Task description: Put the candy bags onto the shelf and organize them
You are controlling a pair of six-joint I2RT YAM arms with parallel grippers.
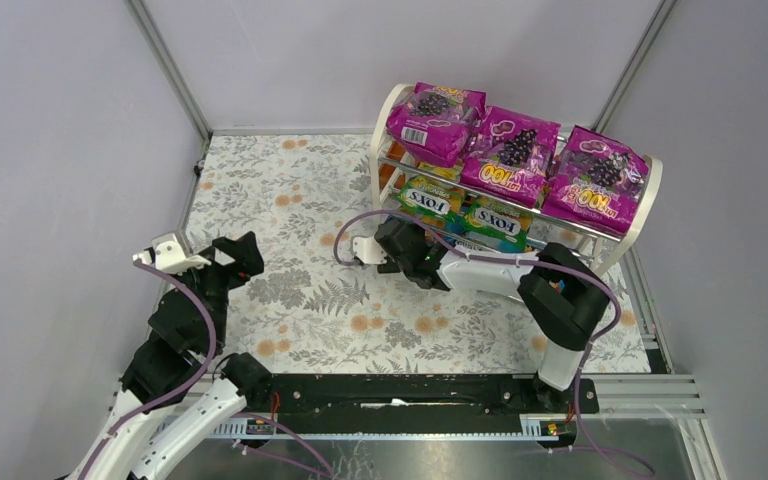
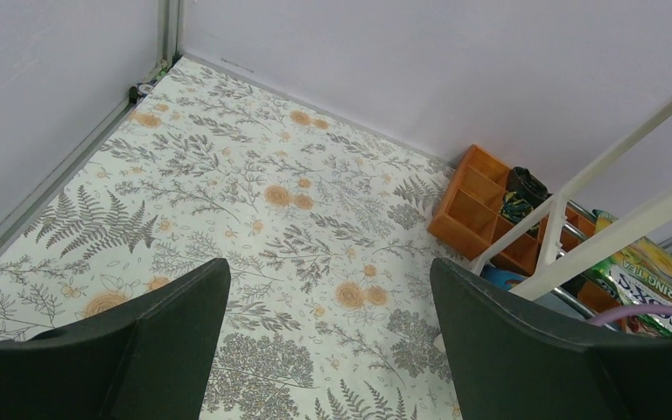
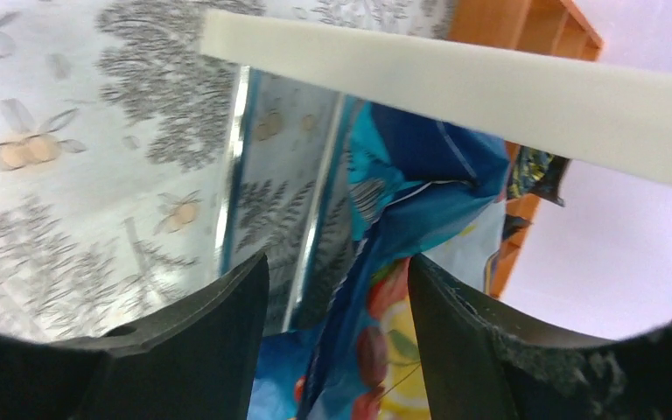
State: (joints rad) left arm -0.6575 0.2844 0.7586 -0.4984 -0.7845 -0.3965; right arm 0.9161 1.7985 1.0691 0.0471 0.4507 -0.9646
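Three glossy magenta grape candy bags [image 1: 515, 150] fill the top tier of the small chrome-rod shelf with white plastic ends [image 1: 376, 150], and two green-yellow FOX'S bags [image 1: 430, 203] show on the middle one. So mostly done I'd say, only the bottom tier is left. The right gripper [image 3: 337, 271] is down there, fingers parted around a crinkly blue fruit-print bag [image 3: 420, 184], not pinching it far as I can see. The left gripper [image 2: 328, 267] hangs wide open and empty over the floral tablecloth [image 2: 271, 175].

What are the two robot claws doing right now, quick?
Left gripper: open, holding nothing.
Right gripper: open, a blue candy bag sits between its jaws, not squeezed.
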